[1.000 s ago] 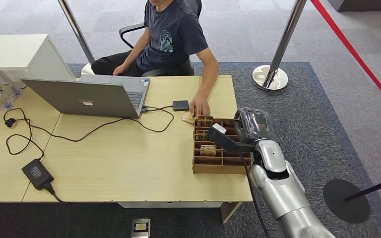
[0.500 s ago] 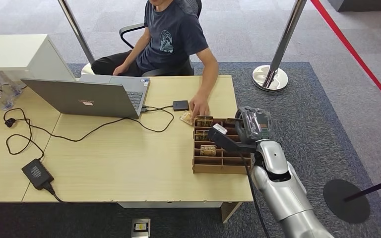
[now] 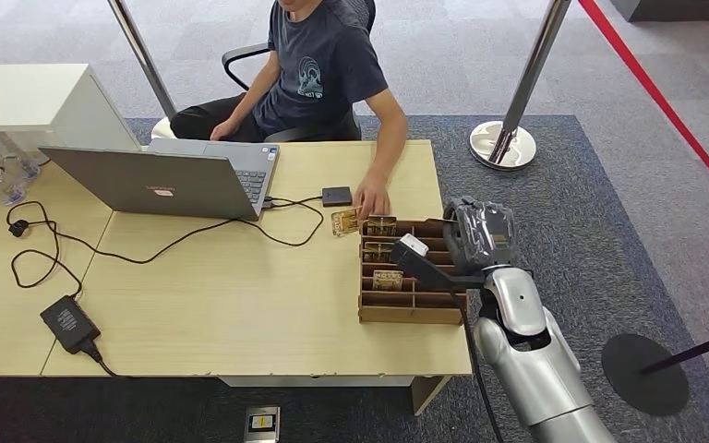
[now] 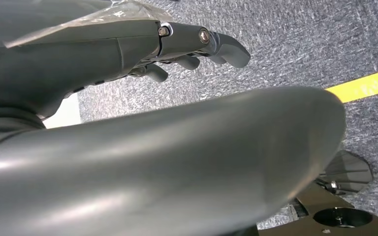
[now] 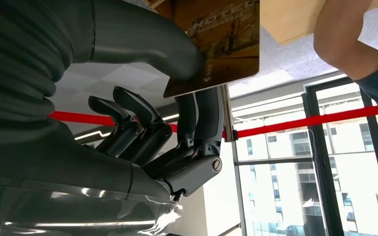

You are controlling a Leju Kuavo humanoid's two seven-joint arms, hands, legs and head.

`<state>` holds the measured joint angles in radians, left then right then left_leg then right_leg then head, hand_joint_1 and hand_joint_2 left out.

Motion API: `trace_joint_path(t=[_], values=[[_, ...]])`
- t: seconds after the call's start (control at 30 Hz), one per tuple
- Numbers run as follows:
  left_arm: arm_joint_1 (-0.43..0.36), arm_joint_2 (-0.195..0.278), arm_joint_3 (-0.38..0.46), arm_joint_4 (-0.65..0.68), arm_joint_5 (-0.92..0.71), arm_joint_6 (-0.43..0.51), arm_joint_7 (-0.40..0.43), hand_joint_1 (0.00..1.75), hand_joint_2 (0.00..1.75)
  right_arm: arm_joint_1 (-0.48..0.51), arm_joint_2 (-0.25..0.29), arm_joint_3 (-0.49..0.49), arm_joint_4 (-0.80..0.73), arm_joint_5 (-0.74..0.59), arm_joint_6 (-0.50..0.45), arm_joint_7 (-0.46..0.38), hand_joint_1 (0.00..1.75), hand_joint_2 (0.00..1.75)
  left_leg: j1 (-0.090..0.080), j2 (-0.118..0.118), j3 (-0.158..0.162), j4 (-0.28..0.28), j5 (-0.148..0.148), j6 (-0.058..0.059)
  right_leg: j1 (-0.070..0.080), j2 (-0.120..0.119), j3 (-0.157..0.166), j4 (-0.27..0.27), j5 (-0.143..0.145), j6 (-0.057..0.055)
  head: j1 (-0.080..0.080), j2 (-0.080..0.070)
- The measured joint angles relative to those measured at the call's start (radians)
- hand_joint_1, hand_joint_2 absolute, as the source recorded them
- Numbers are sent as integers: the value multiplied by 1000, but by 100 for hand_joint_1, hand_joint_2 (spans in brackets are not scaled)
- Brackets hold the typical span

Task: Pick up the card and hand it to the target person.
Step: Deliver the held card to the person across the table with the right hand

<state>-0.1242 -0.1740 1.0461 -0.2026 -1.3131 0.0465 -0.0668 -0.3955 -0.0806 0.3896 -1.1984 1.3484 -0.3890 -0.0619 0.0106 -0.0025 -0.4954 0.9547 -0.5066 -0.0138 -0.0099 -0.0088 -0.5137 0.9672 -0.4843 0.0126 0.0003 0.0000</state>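
A brown pictured card (image 5: 221,44), seemingly printed "HOTEL", is pinched in the right hand (image 5: 152,123).

Card (image 5: 221,44): brown and gold, tree picture, pale letters. Right hand (image 5: 142,123): grey thumb, darker fingers (image 5: 128,105). Left hand (image 4: 128,49): dark grey. Desk (image 3: 222,295): light wood. Card box (image 3: 408,309): brown. Laptop (image 3: 162,180): grey. Person's shirt (image 3: 318,69): dark blue, pale round print. Carpet (image 3: 591,212): dark grey, speckled. Rope (image 3: 665,101): red. Robot arm (image 3: 531,355): silver.
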Motion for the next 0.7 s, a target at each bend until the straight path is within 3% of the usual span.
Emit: trace_joint_path(t=[0.33, 0.7], values=[[1, 0, 0, 0, 7, 0, 2, 0, 0, 56, -12, 5, -119, 20, -4, 0, 175, 175, 0, 0, 0, 0, 0, 0, 0, 0, 0, 0, 0, 0, 0, 0], [3, 0, 0, 0, 21, 11, 0, 0, 0, 30, 1, 17, -117, -20, -22, -41, 175, 175, 0, 0, 0, 0, 0, 0, 0, 0, 1, 0, 0, 0, 0, 0]])
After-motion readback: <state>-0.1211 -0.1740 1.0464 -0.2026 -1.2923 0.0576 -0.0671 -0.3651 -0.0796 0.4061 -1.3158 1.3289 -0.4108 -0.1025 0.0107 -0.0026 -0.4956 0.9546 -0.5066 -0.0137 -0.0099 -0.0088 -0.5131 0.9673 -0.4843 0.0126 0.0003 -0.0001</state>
